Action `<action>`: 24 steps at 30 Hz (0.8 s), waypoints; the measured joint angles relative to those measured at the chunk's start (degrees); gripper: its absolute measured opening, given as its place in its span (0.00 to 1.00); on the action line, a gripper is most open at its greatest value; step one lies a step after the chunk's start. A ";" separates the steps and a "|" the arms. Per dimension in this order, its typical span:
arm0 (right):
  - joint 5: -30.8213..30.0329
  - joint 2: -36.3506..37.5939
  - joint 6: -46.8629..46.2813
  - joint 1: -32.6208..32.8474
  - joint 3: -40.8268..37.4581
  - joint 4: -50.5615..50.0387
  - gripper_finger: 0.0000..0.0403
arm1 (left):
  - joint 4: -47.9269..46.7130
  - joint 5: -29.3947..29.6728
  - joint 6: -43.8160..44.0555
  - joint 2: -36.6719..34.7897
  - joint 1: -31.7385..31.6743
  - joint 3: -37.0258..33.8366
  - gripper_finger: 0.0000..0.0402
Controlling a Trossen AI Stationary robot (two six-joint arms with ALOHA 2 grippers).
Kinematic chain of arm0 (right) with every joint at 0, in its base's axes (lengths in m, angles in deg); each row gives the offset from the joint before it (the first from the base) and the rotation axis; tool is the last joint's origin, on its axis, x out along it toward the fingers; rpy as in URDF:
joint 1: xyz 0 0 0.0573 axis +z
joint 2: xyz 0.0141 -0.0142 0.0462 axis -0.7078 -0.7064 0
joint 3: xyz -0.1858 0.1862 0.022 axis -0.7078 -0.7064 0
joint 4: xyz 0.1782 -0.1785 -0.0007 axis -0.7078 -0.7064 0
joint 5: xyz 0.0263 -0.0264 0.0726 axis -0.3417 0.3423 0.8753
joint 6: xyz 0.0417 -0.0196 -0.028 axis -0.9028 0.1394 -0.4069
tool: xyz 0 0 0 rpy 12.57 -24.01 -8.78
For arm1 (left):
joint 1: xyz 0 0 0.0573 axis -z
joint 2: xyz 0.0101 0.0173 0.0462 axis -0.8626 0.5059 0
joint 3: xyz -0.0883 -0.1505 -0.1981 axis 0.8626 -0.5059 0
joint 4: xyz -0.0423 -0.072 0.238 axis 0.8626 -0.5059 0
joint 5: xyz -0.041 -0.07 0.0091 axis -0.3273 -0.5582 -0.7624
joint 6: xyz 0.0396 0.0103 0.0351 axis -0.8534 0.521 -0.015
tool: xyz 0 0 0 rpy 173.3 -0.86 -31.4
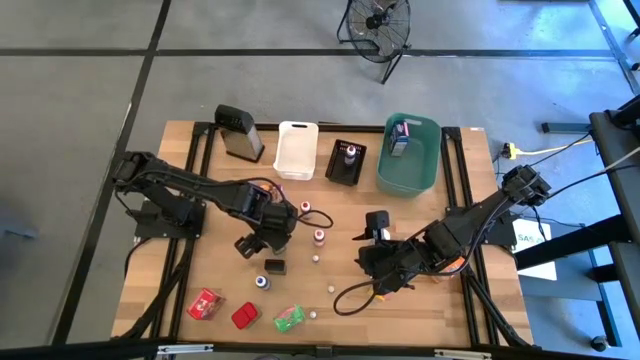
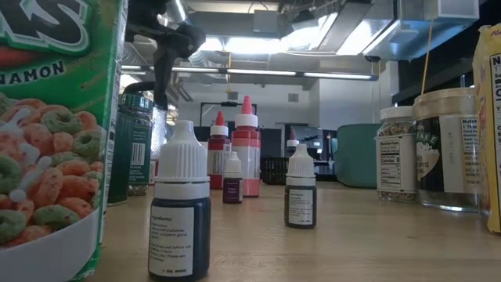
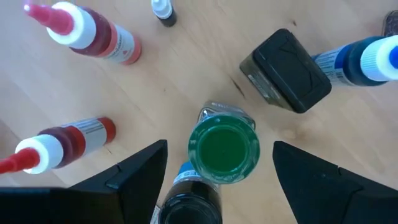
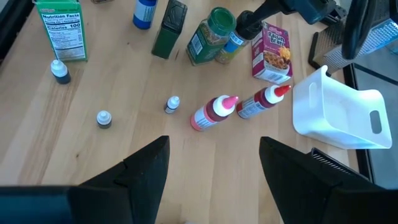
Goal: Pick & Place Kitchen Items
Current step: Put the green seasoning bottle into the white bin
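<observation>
Left pincer (image 3: 217,180) astride green-lidded jar (image 3: 224,151).

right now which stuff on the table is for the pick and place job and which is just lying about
For the job: green-lidded jar, red squeeze bottles, black-capped jar, blue bottle, green packet, red packets.

Also for the job: white bin, black bin, teal bin, grater.
</observation>
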 joint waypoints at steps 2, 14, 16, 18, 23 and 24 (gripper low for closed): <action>0.11 0.00 -0.64 0.00 0.00 0.01 0.62 | 1.65 -0.85 -0.85 0.00 -0.02 -1.42 0.72; 0.10 0.00 -0.69 -0.08 0.00 0.21 0.62 | 6.12 -0.34 -1.12 0.05 -0.16 -6.39 0.72; 0.10 0.00 -0.42 -0.10 -0.02 0.44 0.62 | 6.45 -0.32 -0.97 0.07 -0.37 -7.25 0.72; 0.08 0.00 0.23 -0.14 -0.02 0.67 0.62 | 6.71 -0.28 0.19 0.07 -0.42 -8.04 0.72; 0.08 0.00 0.84 -0.75 -0.02 1.28 0.62 | 8.79 -0.34 1.29 0.07 -0.01 -8.28 0.72; 0.06 0.00 0.83 -0.93 -0.02 1.28 0.62 | 9.27 -0.32 1.29 0.07 0.09 -8.28 0.72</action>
